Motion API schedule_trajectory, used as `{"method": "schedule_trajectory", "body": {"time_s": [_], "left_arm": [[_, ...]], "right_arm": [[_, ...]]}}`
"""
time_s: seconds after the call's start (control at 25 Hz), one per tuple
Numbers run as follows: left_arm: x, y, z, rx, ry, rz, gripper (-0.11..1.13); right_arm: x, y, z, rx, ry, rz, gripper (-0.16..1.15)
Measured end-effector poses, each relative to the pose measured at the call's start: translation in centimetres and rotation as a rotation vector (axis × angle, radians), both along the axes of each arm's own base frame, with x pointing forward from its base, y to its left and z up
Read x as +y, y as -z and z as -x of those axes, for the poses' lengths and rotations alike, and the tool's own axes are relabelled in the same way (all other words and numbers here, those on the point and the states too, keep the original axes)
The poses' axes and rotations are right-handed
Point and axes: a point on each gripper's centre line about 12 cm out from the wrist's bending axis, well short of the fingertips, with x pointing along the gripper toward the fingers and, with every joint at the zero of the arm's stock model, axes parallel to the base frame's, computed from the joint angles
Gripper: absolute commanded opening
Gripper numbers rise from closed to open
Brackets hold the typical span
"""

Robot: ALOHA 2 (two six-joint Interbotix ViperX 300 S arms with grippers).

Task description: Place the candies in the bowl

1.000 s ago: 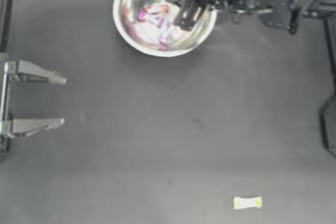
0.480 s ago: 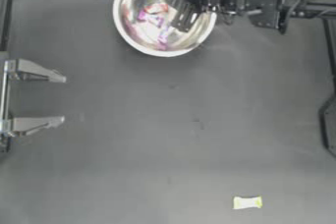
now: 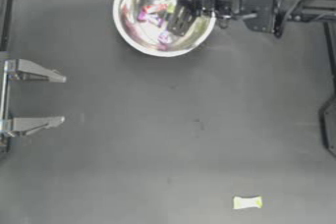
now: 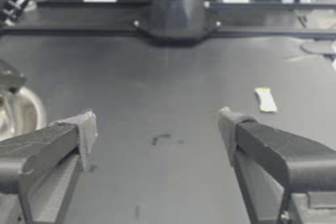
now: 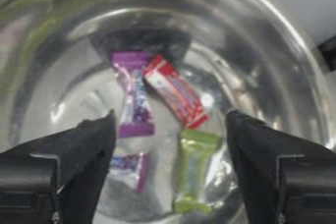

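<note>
A dark matte table (image 3: 164,134) is edged by a dark rail (image 4: 263,6) at its far side.

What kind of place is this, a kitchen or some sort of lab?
Most likely a lab test bench: a bare dark table with rails along its edges, the right pincer open over a shiny bowl of candies, the left pincer parked open.

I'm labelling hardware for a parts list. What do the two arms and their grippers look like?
Both are dark. The left gripper has two flat, tapered grey-black jaws. The right gripper has matching blocky dark jaws, a white patch near its wrist, and thin black cables looping along the right arm.
</note>
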Motion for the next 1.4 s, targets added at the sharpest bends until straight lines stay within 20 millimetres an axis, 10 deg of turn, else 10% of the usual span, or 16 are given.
{"method": "schedule_trajectory", "body": {"time_s": [0.72, 1.4], "left_arm": [[0.1, 0.0, 0.0, 0.000, -0.003, -0.002, 1.03], [0.1, -0.3, 0.0, -0.021, -0.004, -0.004, 1.03]], "right_arm": [[14.3, -7.2, 6.0, 0.094, -0.197, -0.034, 0.94], [27.1, -5.5, 10.9, 0.379, -0.380, -0.299, 0.94]]}}
